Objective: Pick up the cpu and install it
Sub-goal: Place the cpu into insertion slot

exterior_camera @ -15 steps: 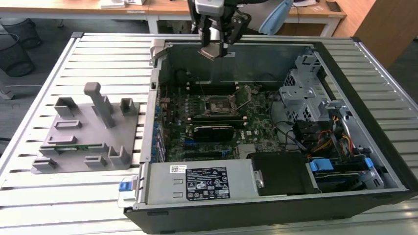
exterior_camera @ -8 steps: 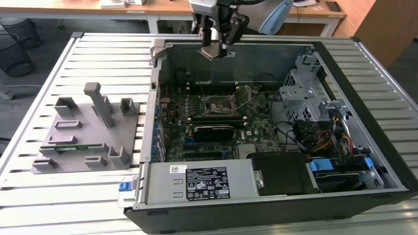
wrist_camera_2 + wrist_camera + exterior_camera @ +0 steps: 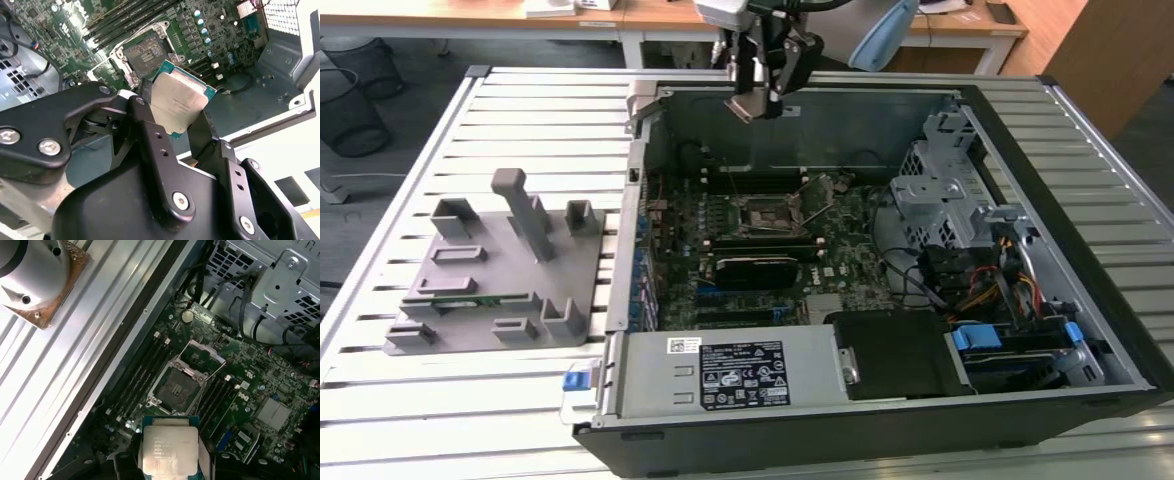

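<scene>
Fingers [image 3: 150,135] of the gripper [image 3: 175,112] are seen closest in the second wrist view, closed on two opposite edges of the cpu [image 3: 181,100]. The cpu is held clear of everything, metal top toward the camera. Beyond it the socket [image 3: 145,52] is seen on the motherboard [image 3: 210,30], bare, its metal frame swung open. In the first wrist view the cpu [image 3: 167,450] is seen pinched at its sides, hanging above the board near the socket [image 3: 177,389] but not over it; memory slots [image 3: 137,377] run alongside the socket. In the exterior view the gripper [image 3: 758,95] is placed high over the far wall of the computer case [image 3: 854,445], well above the socket [image 3: 765,212]. A grey fixture [image 3: 494,270] lies on the table [image 3: 400,420] at the exterior view's left. Pick-up is judged done; the carry toward the socket is in hand. Seating is judged to call for the cpu to be squared to the socket, centred, and lowered flat without force.
</scene>
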You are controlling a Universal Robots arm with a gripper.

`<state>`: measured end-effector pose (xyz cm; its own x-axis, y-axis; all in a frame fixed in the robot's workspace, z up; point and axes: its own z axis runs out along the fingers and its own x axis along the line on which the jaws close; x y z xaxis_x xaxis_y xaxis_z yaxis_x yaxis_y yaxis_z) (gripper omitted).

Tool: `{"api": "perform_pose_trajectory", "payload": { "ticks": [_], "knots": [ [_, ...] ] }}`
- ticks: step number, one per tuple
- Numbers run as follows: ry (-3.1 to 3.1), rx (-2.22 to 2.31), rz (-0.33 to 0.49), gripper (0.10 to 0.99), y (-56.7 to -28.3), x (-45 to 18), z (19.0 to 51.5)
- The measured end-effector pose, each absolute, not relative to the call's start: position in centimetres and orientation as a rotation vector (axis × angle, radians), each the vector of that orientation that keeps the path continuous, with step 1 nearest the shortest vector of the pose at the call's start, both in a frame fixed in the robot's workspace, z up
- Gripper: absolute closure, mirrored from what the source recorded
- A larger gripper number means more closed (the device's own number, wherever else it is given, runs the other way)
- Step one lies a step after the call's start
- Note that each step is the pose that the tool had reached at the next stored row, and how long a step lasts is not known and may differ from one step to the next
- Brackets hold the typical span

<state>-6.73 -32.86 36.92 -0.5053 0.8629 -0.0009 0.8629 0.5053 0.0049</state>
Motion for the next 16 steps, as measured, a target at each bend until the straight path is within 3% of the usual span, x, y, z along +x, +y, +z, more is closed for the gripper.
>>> {"api": "perform_pose_trajectory", "payload": {
  "ticks": [16],
  "knots": [
    [2.506, 1.887, 0.004, 0.553, -32.85, -6.73, 36.82]
  ]
}}
